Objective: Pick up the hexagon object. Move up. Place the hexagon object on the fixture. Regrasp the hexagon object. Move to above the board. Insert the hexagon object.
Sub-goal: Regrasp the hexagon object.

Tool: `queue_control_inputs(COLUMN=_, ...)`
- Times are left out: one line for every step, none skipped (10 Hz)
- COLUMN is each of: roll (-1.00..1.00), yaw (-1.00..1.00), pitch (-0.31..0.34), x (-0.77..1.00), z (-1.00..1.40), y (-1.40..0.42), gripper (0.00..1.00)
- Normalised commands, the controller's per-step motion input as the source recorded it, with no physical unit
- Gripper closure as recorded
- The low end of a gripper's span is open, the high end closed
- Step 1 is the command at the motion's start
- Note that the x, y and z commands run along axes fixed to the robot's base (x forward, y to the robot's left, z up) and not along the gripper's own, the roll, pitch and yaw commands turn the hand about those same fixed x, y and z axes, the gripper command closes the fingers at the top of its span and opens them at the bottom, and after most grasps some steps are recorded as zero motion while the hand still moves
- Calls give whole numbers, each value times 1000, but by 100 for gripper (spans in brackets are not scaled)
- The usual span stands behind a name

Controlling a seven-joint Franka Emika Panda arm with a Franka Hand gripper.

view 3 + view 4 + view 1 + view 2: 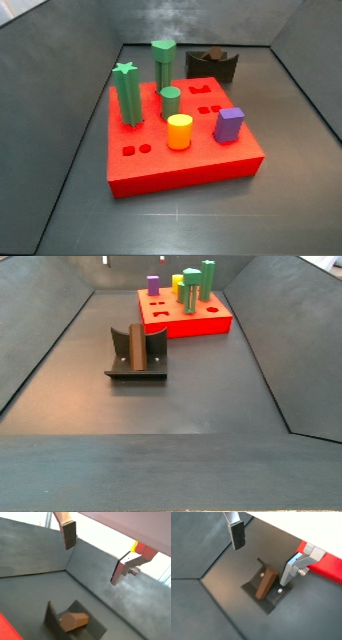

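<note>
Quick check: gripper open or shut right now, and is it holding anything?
Gripper: open, holding nothing, hovering above the fixture, where a brown piece rests.

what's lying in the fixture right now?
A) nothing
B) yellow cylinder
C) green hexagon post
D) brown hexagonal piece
D: in both wrist views a brown hexagonal piece lies across the fixture, below the open, empty gripper; the green star post stands in the red board.

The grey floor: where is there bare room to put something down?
The grey floor lies bare between the dark L-shaped fixture and the near wall. The big red board is crowded with pegs. The open pincer hangs above the fixture.
</note>
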Motion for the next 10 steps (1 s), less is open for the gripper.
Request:
queue_control_inputs(roll=1000, yaw=47, pitch=63, x=66, z=-5, y=-30, gripper=0)
queue_control_inputs(roll=1000, yaw=64, pitch=98, x=80, z=-11, y=-36, gripper=0)
queue_control_inputs(roll=937, yaw=82, pitch=125, x=85, z=-14, y=-36, gripper=0)
queue_control_inputs(roll=808, yaw=91, pitch=127, x=87, z=-13, y=-38, gripper=0)
queue_control_inputs(roll=543, yaw=113, pitch=123, x=90, z=-12, y=-41, gripper=0)
queue_control_inputs(roll=363, yaw=128, pitch=115, x=88, z=-11, y=-36, gripper=0)
queue_control_inputs(roll=212, yaw=146, pitch=90, x=78, z=-5, y=-26, gripper=0)
queue_control_inputs(roll=162, yaw=188, pitch=105, x=30, z=-1000, y=77, gripper=0)
queue_control_inputs(roll=134, yaw=194, pitch=75, x=32, z=-1000, y=76, gripper=0)
queue_control_inputs(roll=114, yaw=188, pitch=17, x=50, z=-1000, y=66, gripper=0)
